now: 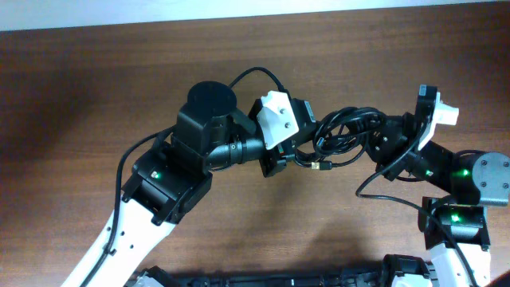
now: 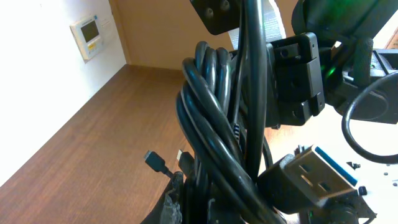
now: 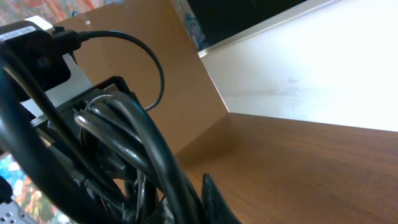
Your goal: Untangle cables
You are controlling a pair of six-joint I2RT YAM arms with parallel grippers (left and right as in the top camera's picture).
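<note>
— What is the surface like?

— A dark brown wooden table (image 1: 119, 72) with fine grain and a soft sheen. It fills the overhead view on every side of the left tool (image 1: 305, 150).

— And the room?

— In the left wrist view a white wall (image 2: 37, 106) rises from the table's edge, well beyond the left tool. A small pale control panel (image 2: 91, 28) is fixed on it. A tan wall (image 2: 155, 31) meets the white one at a corner. The right wrist view also shows pale wall above the wood.

— Where are the cables?

— The cables (image 1: 344, 131) are bunched right against the left tool. They sit between it and the right tool (image 1: 370, 142), which faces the left tool across the bundle. The bundle is held well above the wood.

— How do they look?

— They are thin, glossy black cords, several looped together and crossing one another. One strand strays out just beside the left tool and ends in a small metallic-tipped plug (image 1: 321, 166). In the left wrist view two small plug ends (image 2: 155, 163) stick out beside the loops.

— And the tools?

— The left tool is closed on the bundle, and the cords run straight down into its grip. The right tool is closed as well. The cords lie hard against its dark finger (image 3: 214, 199), but I cannot tell whether a strand is pinched there.
</note>
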